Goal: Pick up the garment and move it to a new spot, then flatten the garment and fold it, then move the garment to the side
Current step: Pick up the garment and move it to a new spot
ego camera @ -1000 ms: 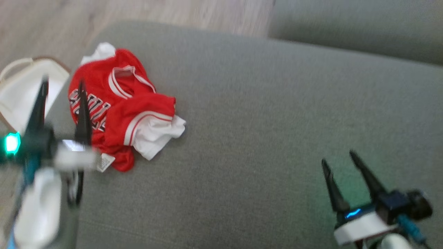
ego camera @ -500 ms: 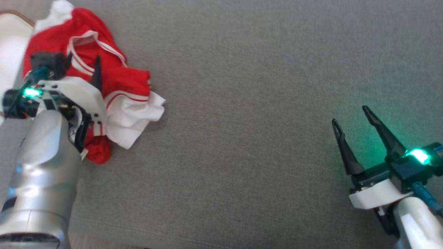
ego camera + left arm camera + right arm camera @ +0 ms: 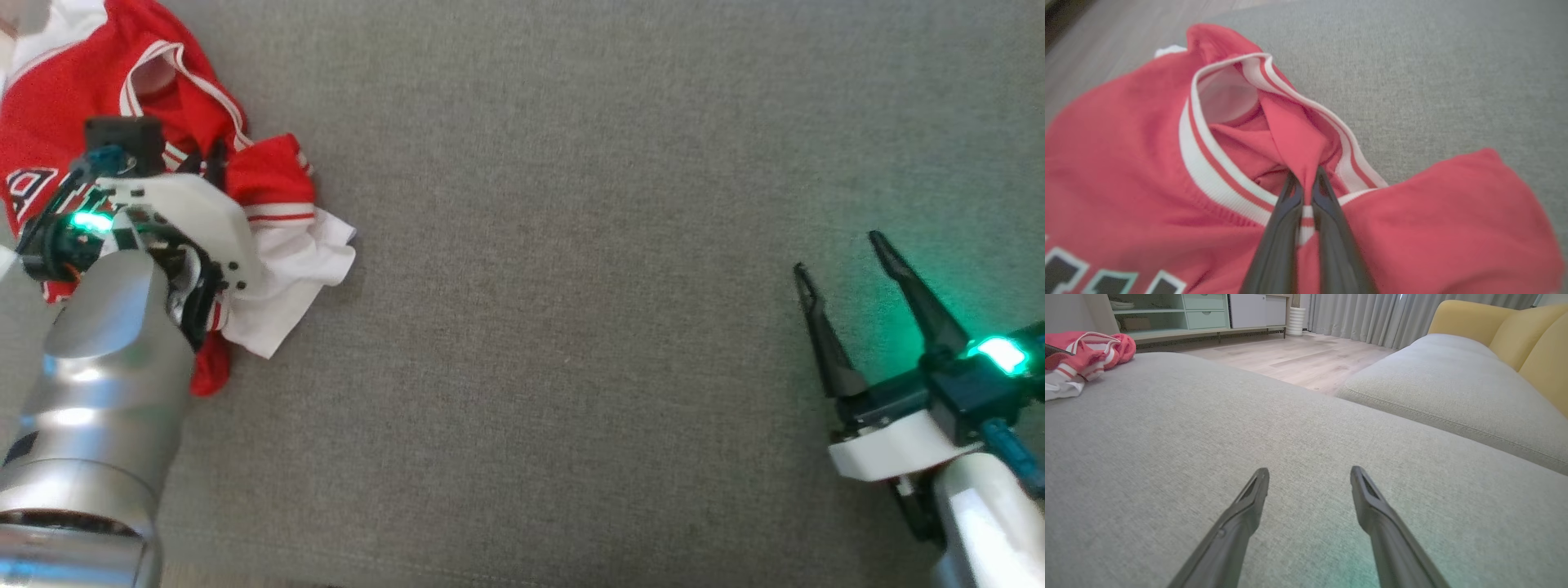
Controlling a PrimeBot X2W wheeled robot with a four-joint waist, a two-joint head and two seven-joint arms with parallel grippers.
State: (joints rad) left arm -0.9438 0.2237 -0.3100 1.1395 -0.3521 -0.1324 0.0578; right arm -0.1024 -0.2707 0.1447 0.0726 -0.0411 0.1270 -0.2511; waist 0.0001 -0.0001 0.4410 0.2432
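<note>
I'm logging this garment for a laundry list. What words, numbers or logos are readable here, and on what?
"B", apparently: one black, white-edged letter on the red garment, at the head view's left edge; the rest is behind the left arm.
Letter tops on the garment, left wrist view's bottom left: cut off, unreadable.
No other text visible.

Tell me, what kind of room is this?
Most likely a living room at home: a grey sofa with yellow back cushions, long curtains, and a low cabinet with drawers on a wooden floor.
</note>
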